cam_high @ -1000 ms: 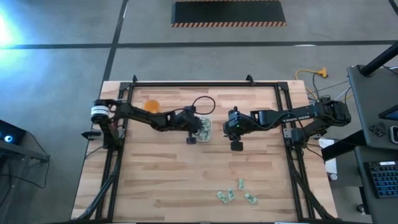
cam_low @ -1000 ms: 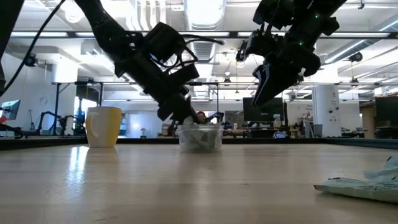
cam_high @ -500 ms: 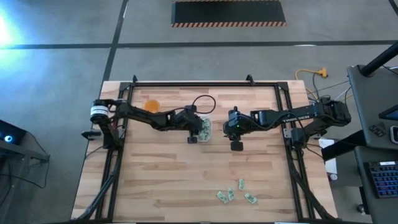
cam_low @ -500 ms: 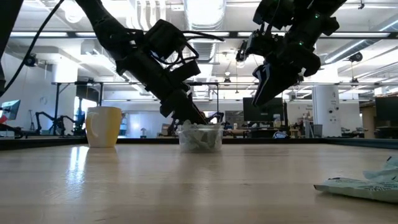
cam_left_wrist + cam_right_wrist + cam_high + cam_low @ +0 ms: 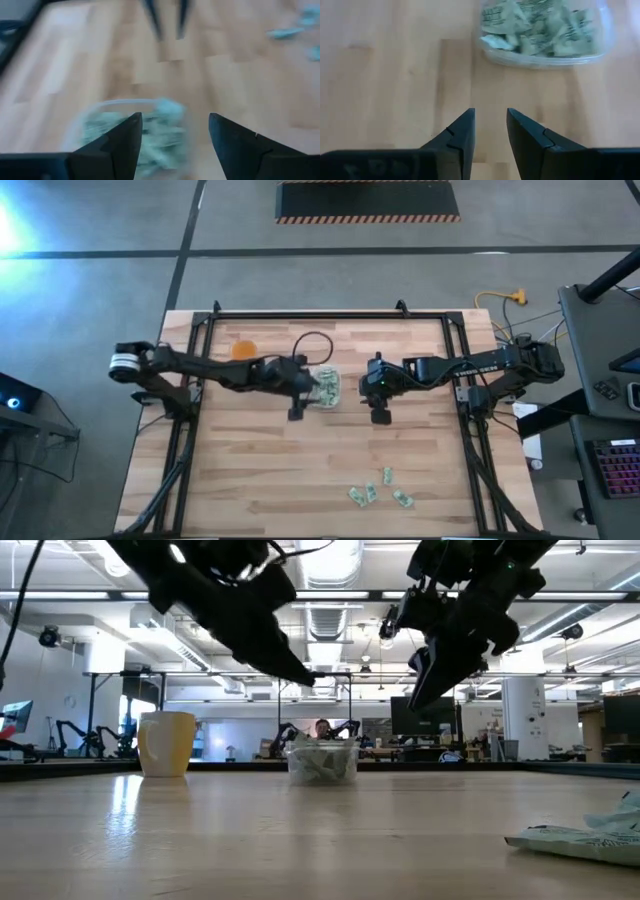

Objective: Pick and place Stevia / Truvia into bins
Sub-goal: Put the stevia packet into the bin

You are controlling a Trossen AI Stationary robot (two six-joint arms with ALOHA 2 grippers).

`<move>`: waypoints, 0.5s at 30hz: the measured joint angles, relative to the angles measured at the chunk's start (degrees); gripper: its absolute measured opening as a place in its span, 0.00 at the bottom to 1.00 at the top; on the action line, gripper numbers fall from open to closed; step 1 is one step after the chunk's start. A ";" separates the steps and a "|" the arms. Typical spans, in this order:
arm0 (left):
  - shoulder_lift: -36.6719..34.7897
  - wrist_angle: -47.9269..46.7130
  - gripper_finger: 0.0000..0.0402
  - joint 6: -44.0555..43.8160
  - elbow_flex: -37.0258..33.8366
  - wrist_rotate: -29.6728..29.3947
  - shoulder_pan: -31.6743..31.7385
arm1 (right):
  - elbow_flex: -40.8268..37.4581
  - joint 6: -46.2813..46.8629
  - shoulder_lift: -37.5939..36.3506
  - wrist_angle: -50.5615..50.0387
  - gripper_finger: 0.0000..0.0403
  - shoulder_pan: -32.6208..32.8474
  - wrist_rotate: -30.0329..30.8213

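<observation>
Clear container (image 5: 326,387): rectangular, rounded corners, near the middle of the wooden table (image 5: 280,470); filled with pale green and white sachets (image 5: 540,27); standing upright in the low view (image 5: 322,762).
Left gripper (image 5: 303,392): raised above the table, just beside the container on its left; jaws spread wide, nothing between them; table and container blurred in its wrist view.
Right gripper (image 5: 379,402): raised, to the right of the container and apart from it; jaws partly parted, a narrow gap showing, nothing held.
Loose sachets (image 5: 378,491): small cluster near the table's front edge, well apart from the container.
Orange cup (image 5: 243,350): upright, toward the table's far left.
</observation>
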 joint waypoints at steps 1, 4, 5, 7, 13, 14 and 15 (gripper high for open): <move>-0.51 0.29 0.53 -0.50 -0.45 0.73 -1.11 | -0.08 1.10 0.00 0.09 0.25 0.00 -1.42; -1.69 0.59 0.53 -1.82 -2.26 1.18 -5.43 | -0.35 4.11 0.26 0.46 0.26 0.28 -6.82; -1.69 1.34 0.53 -2.01 -2.75 1.35 -6.92 | -0.50 4.83 0.33 0.60 0.26 0.59 -8.42; -1.69 1.48 0.53 -2.23 -4.03 1.35 -10.11 | -1.15 6.32 0.33 0.81 0.27 1.94 -10.68; -0.50 2.35 0.53 -3.46 -5.18 1.31 -17.75 | -4.19 11.55 0.50 3.08 0.28 10.56 -12.07; -0.37 2.38 0.53 -3.50 -5.42 1.30 -18.49 | -4.31 12.82 0.48 3.16 0.29 12.18 -12.06; -0.27 2.94 0.53 -3.50 -5.76 1.18 -19.19 | -4.35 14.40 0.48 3.19 0.29 13.77 -11.98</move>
